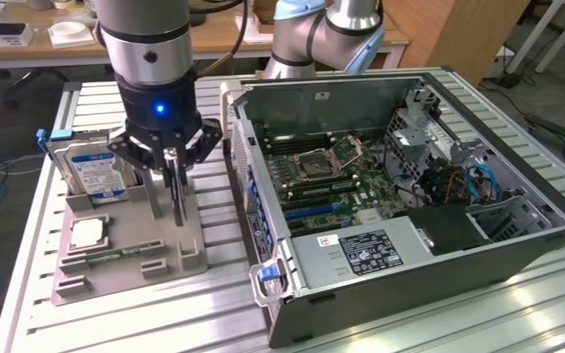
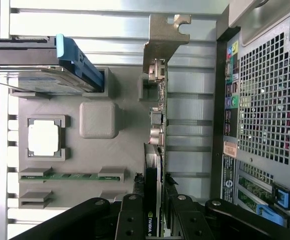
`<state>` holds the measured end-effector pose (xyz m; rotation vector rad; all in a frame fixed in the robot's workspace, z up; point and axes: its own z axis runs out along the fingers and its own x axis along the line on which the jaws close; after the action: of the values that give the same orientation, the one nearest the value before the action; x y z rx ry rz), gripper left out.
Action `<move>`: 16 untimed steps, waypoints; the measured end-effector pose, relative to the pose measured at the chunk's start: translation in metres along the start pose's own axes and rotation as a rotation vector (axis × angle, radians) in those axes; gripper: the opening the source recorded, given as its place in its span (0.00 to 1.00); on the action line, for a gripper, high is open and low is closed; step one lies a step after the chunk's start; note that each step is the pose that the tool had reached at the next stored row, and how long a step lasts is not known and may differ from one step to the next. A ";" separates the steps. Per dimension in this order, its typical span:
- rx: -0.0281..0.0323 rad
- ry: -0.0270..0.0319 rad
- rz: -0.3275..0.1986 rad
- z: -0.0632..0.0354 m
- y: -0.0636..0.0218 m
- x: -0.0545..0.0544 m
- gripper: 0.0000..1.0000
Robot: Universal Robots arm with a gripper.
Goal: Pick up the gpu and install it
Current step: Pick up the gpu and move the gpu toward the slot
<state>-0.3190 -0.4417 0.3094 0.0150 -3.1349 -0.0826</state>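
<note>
**Card on edge, clamped in the claw**

The gpu (image 1: pixel 179 197) stands on its thin edge over the grey holder (image 1: pixel 126 273). It sits on the side of the holder nearest the open computer case (image 1: pixel 518 243). Its long axis runs level along the holder, parallel to the case wall beside it. The silver bracket (image 2: pixel 162 42) points toward the end where the hard drive (image 1: pixel 91 173) stands upright.

The gripper (image 1: pixel 173 170) comes straight down on the card, with its fingers narrowed onto both faces. It clamps the card at the end away from the bracket, so most of the length reaches out beyond the claw. I cannot tell whether the lower edge is clear of the holder.

The wrist view looks along the card's top edge, with the black fingers (image 2: pixel 135 215) on either side. It takes in the bracket, the processor chip (image 2: pixel 44 138), the green memory stick (image 2: pixel 70 176) and the case's perforated rear panel (image 2: pixel 264 100). The exterior view gives the case interior with its motherboard (image 1: pixel 332 176), and shows the card as a narrow upright sliver below the claw.
</note>
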 end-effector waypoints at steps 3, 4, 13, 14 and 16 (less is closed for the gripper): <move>0.0000 0.0000 0.000 -0.0019 0.0001 0.000 0.26; 0.0000 0.0000 0.000 -0.0026 0.0001 0.000 0.26; 0.0000 0.0000 0.000 -0.0062 0.0003 0.000 0.26; 0.0001 0.0001 0.000 -0.0064 0.0003 0.000 0.26; 0.0000 0.0000 0.000 -0.0067 0.0004 0.000 0.26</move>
<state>-0.3190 -0.4417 0.3161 0.0157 -3.1349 -0.0827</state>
